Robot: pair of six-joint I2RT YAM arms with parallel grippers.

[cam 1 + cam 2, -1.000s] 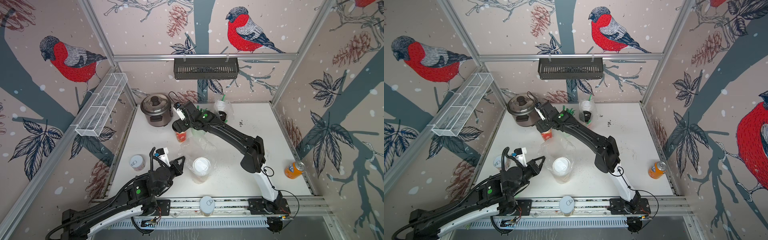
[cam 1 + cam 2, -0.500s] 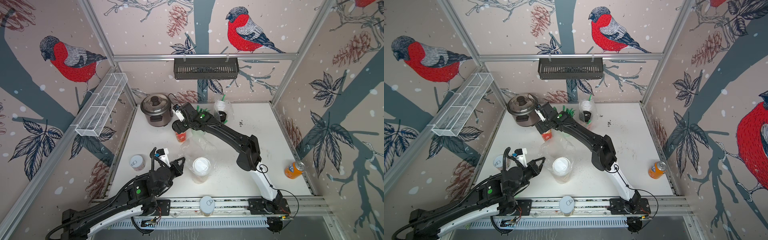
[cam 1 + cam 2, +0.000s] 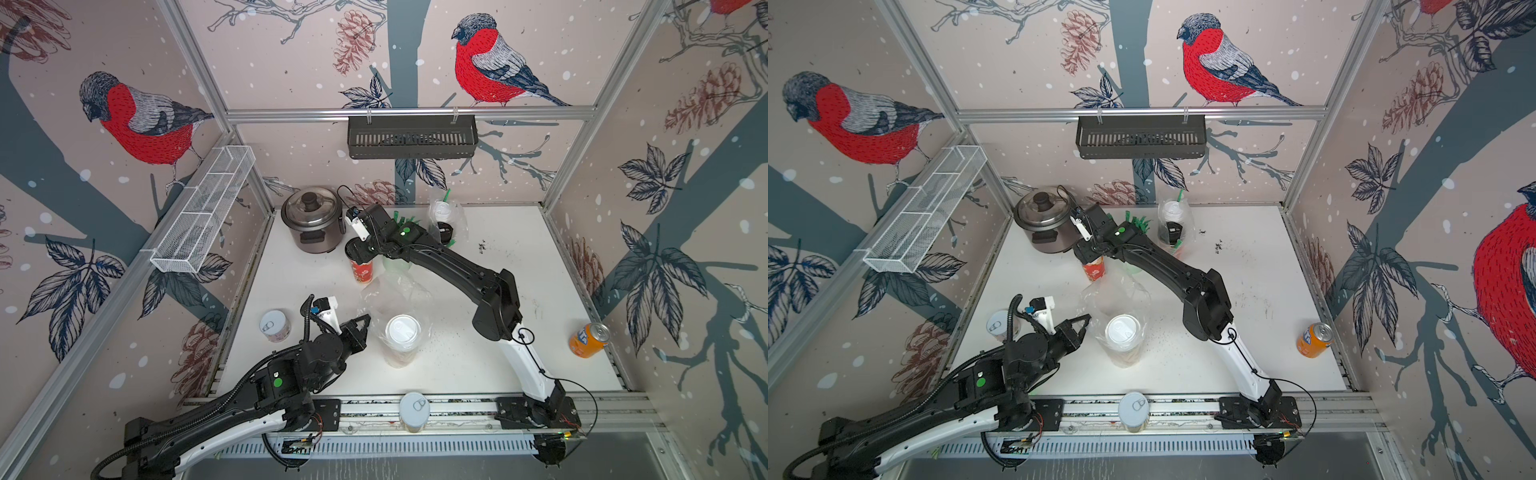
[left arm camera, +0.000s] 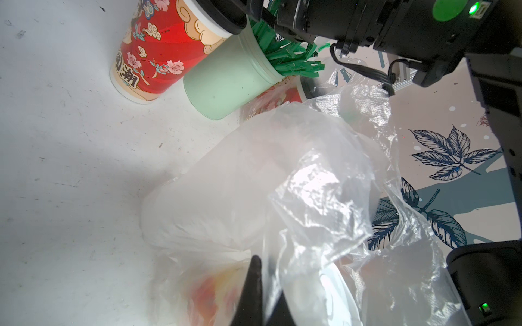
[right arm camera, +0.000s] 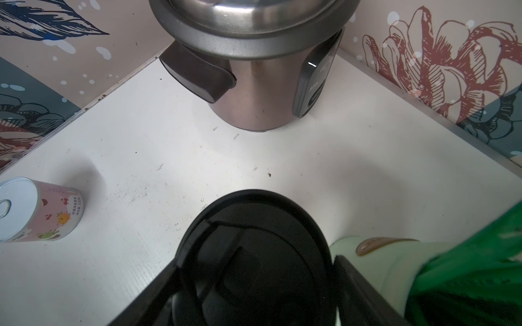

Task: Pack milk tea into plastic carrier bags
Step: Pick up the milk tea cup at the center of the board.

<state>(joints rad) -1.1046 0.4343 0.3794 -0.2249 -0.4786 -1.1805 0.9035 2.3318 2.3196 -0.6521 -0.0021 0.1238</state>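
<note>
Black-lidded red cup (image 3: 361, 271) inside wide right gripper (image 3: 358, 252), grip unclear; left gripper (image 3: 366, 320) pinches bag (image 3: 395, 291)

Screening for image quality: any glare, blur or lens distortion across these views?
Left wrist view: glare patches on the plastic bag, left gripper blurred near the lens. Right wrist view: black lid soft, shadow on the table around it. Both top views: sharp, evenly lit, no strong glare.

Robot lab test booth: aluminium frame (image 3: 409, 111), bird-print wall panels (image 3: 291, 62), white tabletop (image 3: 478, 365), mounting rail (image 3: 374, 409).
</note>
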